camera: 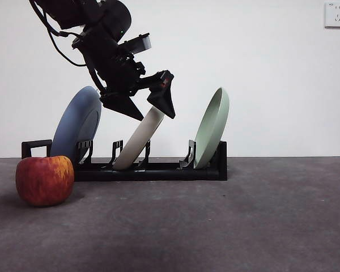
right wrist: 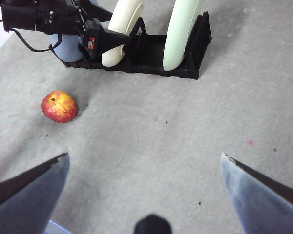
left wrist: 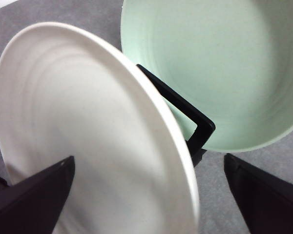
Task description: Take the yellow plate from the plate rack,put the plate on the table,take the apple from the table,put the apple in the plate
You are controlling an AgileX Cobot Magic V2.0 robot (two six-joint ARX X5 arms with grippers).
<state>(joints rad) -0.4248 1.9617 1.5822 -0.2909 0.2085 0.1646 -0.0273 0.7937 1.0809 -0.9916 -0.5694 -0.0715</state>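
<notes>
The yellow plate (camera: 137, 141) (left wrist: 78, 122) (right wrist: 121, 29) leans in the middle slot of the black plate rack (camera: 158, 170) (right wrist: 151, 53). My left gripper (camera: 150, 110) (left wrist: 146, 195) is open at the plate's top rim, one jaw on each side of it. No contact with the plate can be made out. The red apple (camera: 44, 180) (right wrist: 59, 106) rests on the table (camera: 215, 226) in front of the rack's handle end. My right gripper (right wrist: 144, 165) hangs open and empty high above the table, well away from the rack.
A blue plate (camera: 76, 122) (right wrist: 68, 46) stands in the rack at the handle end. A pale green plate (camera: 212, 127) (left wrist: 210, 63) (right wrist: 183, 29) stands at the other end, close to the yellow one. A wall socket (camera: 336, 14) sits high on the back wall.
</notes>
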